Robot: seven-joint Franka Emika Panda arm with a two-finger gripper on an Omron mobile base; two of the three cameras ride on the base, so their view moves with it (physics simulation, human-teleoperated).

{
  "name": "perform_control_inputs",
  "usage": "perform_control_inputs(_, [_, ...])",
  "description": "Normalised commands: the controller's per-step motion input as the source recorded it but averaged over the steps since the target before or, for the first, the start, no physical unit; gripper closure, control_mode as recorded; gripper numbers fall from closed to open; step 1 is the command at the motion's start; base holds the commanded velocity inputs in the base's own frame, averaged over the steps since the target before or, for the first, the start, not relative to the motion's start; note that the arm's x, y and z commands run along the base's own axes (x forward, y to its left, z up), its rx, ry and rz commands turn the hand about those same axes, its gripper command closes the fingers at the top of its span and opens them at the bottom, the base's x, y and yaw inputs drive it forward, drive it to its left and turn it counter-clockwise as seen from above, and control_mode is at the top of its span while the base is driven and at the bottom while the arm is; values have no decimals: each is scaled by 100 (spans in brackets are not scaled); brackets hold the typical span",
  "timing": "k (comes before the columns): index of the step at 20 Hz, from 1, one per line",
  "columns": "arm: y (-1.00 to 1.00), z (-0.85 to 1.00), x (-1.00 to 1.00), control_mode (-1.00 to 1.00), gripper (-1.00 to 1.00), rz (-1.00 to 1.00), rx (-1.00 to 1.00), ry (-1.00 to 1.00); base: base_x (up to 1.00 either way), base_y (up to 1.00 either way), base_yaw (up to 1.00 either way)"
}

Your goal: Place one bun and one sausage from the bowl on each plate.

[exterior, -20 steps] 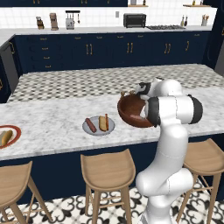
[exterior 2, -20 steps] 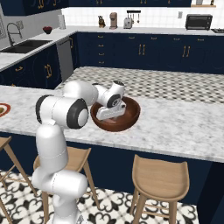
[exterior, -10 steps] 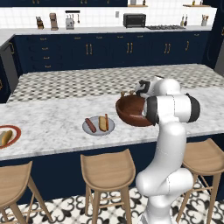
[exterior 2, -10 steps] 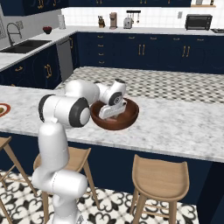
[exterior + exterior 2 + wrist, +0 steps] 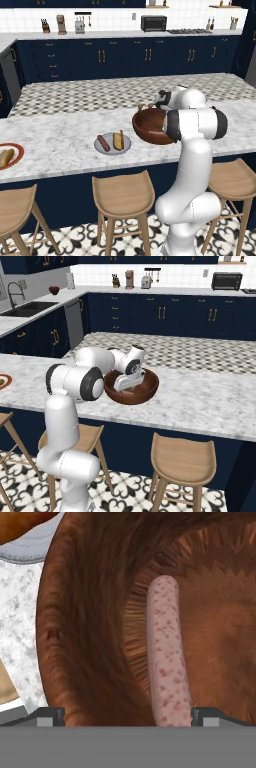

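In the left base view, the arm folded forward over the wooden bowl (image 5: 152,127) on the tabletop (image 5: 60,142), near the grey plate (image 5: 113,144) bearing a sausage and bun. In the right base view, the gripper (image 5: 126,387) dipped into the bowl. In the hand view, the gripper was spread wide, straddling a pale sausage (image 5: 165,657) lying against the bowl's wall; probably light, smooth and prone to roll, it was best pinched mid-length.

Even, bright rendered light; soft faint shadows under deep dark reddish-brown wooden bowl (image 5: 150,127); hand view coarse, blurred textures close up.
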Motion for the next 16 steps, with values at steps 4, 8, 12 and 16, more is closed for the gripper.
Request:
perform_control_inputs(4, [0,0,0,-100,-100,0,0,0,0,0,0])
perform_control_inputs(8, [-16,1,20,-100,-100,0,1,0,0,0,0])
perform_control_inputs(12, [-19,10,18,-100,-100,0,0,4,0,0,0])
perform_control_inputs(16, [-2,6,29,-100,-100,0,0,7,0,0,0])
